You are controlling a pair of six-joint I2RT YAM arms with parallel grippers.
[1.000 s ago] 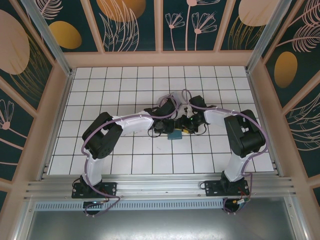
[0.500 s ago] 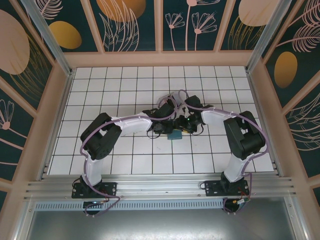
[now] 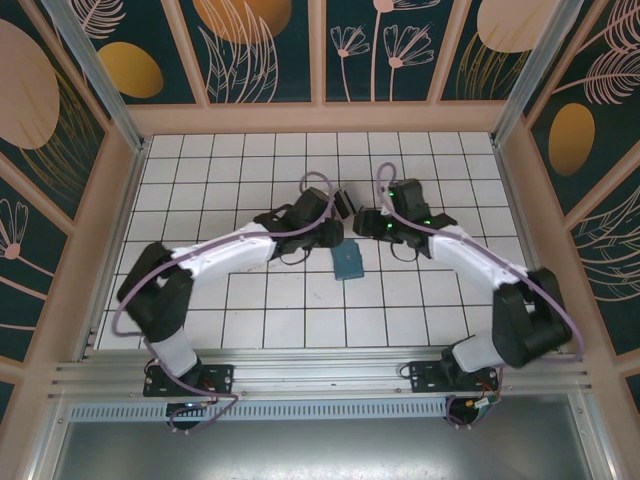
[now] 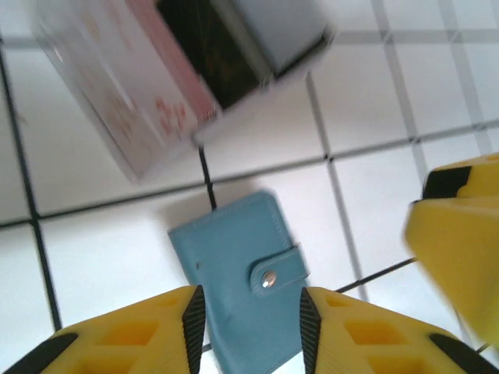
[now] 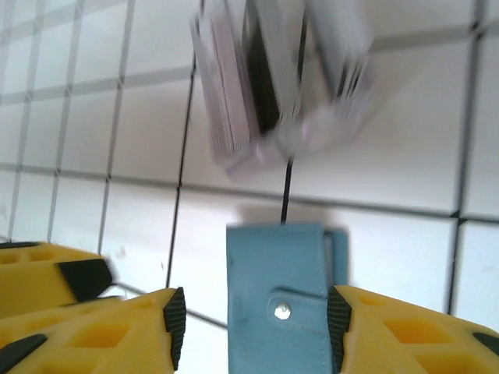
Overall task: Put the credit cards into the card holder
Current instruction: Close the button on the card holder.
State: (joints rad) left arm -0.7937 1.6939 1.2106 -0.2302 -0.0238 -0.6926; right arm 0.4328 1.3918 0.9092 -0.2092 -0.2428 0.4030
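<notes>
The card holder (image 3: 348, 262) lies flat and snapped closed on the white tiles, teal with a strap and a metal stud. It shows from above in the left wrist view (image 4: 242, 280) and the right wrist view (image 5: 284, 300). The credit cards (image 4: 148, 93) stand on edge in a clear stand just beyond it, pale pink and white and blurred; they appear again in the right wrist view (image 5: 269, 78). My left gripper (image 3: 338, 208) (image 4: 248, 327) and right gripper (image 3: 365, 222) (image 5: 253, 327) hover above the holder's far side, facing each other. Both are open and hold nothing.
The other arm's yellow fingers intrude into each wrist view, the right fingers (image 4: 460, 234) and the left fingers (image 5: 47, 280). Pink wooden walls (image 3: 320, 118) enclose the tiled floor on three sides. The arm bases sit on the metal rail (image 3: 320, 375) at the near edge.
Both arms have stretched out and lifted off the card holder, which now lies uncovered. The left gripper has opened from shut, and the right has opened a little wider.
</notes>
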